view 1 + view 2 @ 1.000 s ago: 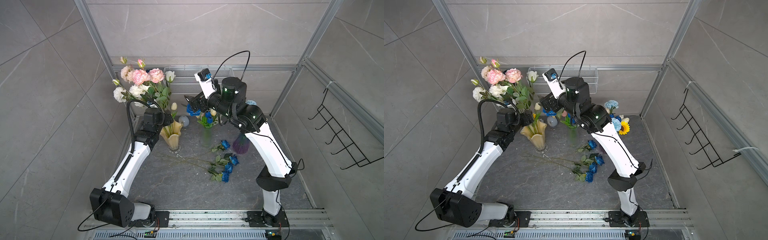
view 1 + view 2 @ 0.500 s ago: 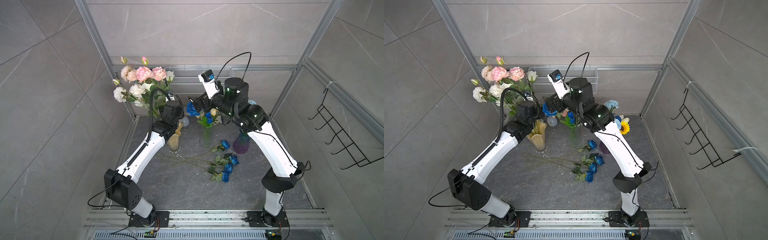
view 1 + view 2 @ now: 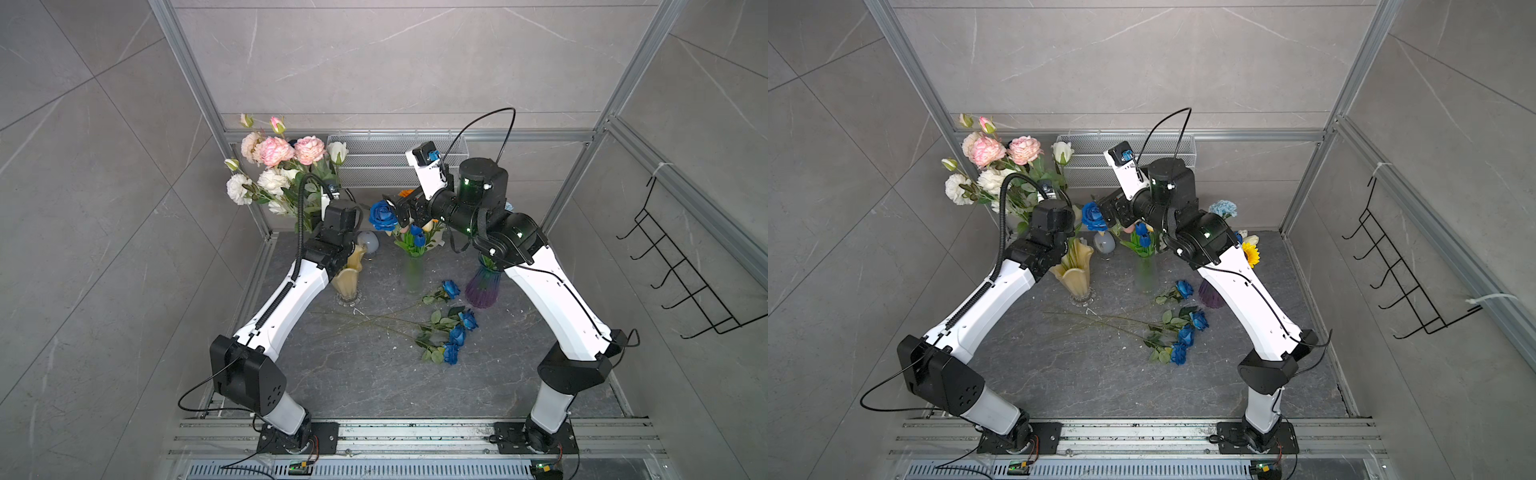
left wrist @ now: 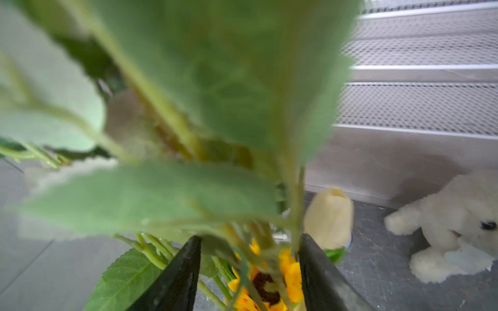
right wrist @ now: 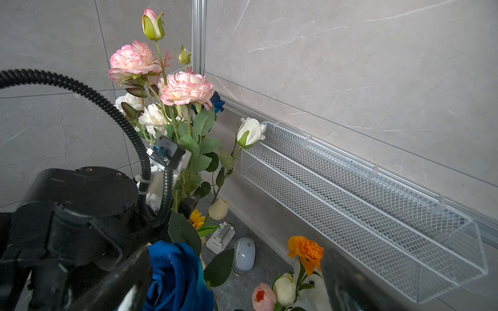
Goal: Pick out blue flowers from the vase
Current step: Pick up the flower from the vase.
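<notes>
A deep blue rose (image 3: 383,215) stands at the tip of my right gripper (image 3: 397,210). In the right wrist view its bloom (image 5: 175,274) sits inside the open jaws, close to one finger. Blue tulips (image 3: 417,236) fill the clear vase (image 3: 413,274). Several blue roses (image 3: 457,334) lie on the floor. A pale blue carnation (image 3: 1223,208) rises behind the right arm. My left gripper (image 4: 250,237) is pushed into the pink and white bouquet (image 3: 286,151) of the cream vase (image 3: 347,282). Its jaws stand apart with green stems between them, and leaves hide most of that view.
A purple vase (image 3: 482,286) stands under the right arm, beside a sunflower (image 3: 1250,253). An orange carnation (image 5: 305,250), a pale dome (image 3: 369,241) and a white plush toy (image 4: 452,229) sit at the back, below a white wire basket (image 3: 395,160). A black rack (image 3: 681,270) hangs on the right wall.
My left gripper has turned at the bouquet over the cream vase, and its jaws have narrowed. The right arm has barely moved.
</notes>
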Available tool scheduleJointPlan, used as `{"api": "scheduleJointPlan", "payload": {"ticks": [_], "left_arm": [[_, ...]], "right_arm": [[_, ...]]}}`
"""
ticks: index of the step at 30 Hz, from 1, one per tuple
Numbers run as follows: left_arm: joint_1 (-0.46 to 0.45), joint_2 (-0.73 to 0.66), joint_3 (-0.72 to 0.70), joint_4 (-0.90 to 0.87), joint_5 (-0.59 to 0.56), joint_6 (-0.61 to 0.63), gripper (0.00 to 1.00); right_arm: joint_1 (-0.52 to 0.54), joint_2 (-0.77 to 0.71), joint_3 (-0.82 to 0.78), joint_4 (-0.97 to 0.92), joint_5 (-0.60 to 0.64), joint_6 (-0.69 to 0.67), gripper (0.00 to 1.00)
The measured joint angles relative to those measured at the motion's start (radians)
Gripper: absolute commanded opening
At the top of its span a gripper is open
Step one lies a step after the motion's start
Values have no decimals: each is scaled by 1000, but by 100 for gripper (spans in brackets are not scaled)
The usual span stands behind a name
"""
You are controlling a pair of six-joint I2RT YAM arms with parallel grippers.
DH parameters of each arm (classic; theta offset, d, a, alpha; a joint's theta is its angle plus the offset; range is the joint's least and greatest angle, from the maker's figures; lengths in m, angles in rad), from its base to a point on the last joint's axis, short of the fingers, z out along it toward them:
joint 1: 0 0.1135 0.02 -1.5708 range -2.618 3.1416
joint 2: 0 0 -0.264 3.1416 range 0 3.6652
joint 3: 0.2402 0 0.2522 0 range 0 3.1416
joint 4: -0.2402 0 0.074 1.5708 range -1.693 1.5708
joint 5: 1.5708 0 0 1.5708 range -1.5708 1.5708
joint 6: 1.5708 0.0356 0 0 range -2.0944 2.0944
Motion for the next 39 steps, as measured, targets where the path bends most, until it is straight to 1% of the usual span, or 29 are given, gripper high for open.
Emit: {"api": "scheduleJointPlan", "payload": {"ticks": [3, 4, 5, 6, 8, 9, 10, 11, 18, 26, 31, 32, 34, 35, 37, 39], "left_arm": [[41, 0, -25, -4, 31, -53, 55], [48, 0, -27, -9, 38, -64, 51], [51, 0, -27, -10, 48, -72, 44], [51, 0, -27, -8, 56, -80, 31], [48, 0, -27, -3, 77, -89, 13], [48, 0, -29, 3, 86, -93, 6], [47, 0, -32, 11, 100, -98, 1], [45, -3, -37, 23, 112, -98, 0], [37, -73, -114, 55, 156, -96, 0], [37, -279, -282, 29, 146, -94, 0], [31, -367, -340, 31, 113, -95, 0], [31, -375, -351, 35, 105, -98, 4], [33, -383, -372, 48, 98, -111, 15], [34, -385, -381, 53, 96, -119, 21], [41, -385, -397, 51, 85, -126, 38], [54, -385, -416, 39, 74, -141, 50]], "right_arm": [[0, -8, -2, 0, 0, 0, 100], [0, -11, -2, 0, 0, 0, 100], [0, -14, -2, 1, 0, 0, 100], [-1, -19, -6, 1, 0, 0, 100], [-2, -28, -16, 1, 0, 0, 100], [-2, -32, -21, 5, 0, 0, 100], [-2, -34, -27, 8, 0, 1, 100], [-3, -36, -31, 8, 0, 3, 100], [-3, -38, -40, 14, -8, 3, 100], [-3, -33, -31, 13, -45, 3, 100], [-3, 16, 50, 9, -118, 3, 100], [-3, 30, 72, 5, -140, 3, 100], [0, 68, 132, -8, -170, -1, 100], [2, 101, 187, -25, -185, -1, 100], [5, 179, 321, -56, -204, -1, 100], [7, 259, 455, -76, -220, -1, 100]]}}
